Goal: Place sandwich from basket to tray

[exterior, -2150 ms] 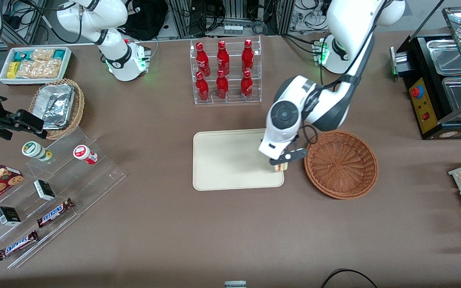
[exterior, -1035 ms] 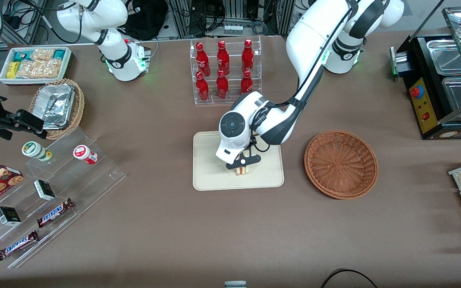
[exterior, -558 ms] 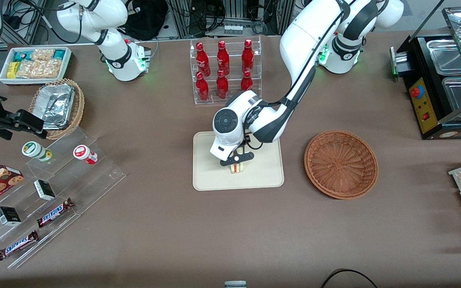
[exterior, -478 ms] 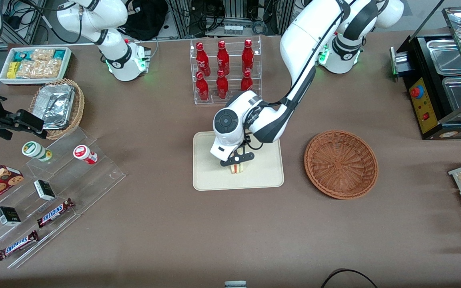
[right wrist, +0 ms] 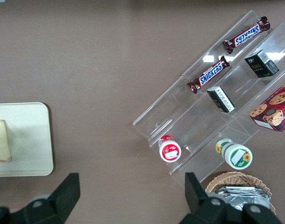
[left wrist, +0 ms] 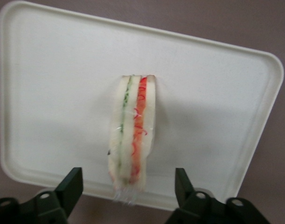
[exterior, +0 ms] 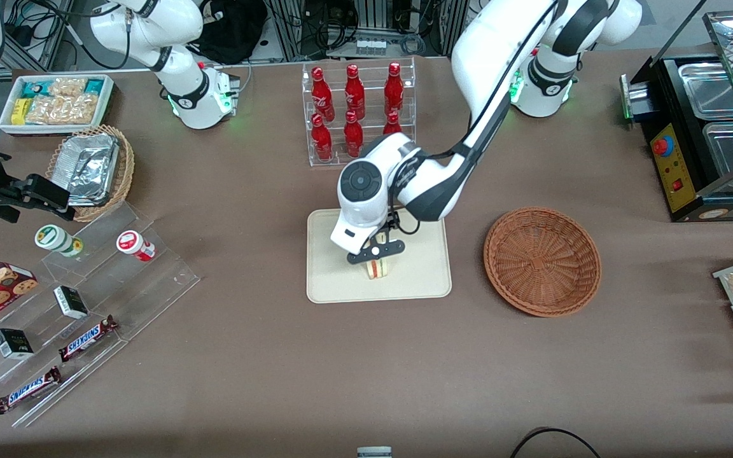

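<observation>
Since 0.5 s ago the gripper [exterior: 376, 253] has lifted slightly, fingers [left wrist: 70, 189] spread clear either side of the sandwich [left wrist: 133, 142], which stands on the tray [exterior: 335, 280]; wicker basket [exterior: 542, 261] at tray's 3 o'clock, cola bottle rack [exterior: 357, 114] at 12.

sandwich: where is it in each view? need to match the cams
Front view: sandwich stands on the tray, just below the gripper.
Left wrist view: sandwich on the tray, between the open jaws, untouched.
Right wrist view: sandwich on the tray, cut by the frame edge.
Shared landmark: the tray.
</observation>
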Controlling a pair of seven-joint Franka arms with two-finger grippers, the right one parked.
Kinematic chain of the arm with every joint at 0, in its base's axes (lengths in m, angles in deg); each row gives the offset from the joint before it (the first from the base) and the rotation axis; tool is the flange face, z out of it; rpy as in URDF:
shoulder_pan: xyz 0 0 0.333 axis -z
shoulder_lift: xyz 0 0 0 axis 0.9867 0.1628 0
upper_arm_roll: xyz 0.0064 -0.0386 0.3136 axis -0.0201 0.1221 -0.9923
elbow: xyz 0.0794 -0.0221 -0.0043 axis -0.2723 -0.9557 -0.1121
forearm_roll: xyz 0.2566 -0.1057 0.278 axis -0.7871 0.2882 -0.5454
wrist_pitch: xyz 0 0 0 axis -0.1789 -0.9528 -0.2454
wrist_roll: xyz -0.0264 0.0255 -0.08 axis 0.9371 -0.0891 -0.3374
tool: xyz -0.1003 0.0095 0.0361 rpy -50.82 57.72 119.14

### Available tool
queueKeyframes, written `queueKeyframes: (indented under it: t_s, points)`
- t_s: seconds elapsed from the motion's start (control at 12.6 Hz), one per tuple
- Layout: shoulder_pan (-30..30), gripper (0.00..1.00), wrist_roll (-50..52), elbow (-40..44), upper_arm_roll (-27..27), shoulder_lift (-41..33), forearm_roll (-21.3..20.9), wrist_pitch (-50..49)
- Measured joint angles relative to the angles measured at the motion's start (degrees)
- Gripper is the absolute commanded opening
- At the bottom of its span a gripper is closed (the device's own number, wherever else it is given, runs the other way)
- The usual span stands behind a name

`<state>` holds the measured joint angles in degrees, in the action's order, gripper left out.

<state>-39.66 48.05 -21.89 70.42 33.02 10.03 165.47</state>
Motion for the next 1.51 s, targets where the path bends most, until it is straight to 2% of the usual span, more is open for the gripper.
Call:
queueKeyframes:
  t_s: [0.4,0.64,1.19,1.51]
  points:
    - [-3.50,1.00,-0.82,-0.04,-1.79,-7.65,-0.68,-12.13]
    - [-7.73,1.00,-5.46,-1.27,-2.92,-10.04,-0.72,-14.79]
    - [-23.00,1.00,-22.58,-13.87,-3.36,-23.06,-0.77,-15.90]
    - [-27.88,1.00,-31.39,-20.80,-3.38,-31.24,-0.77,-17.72]
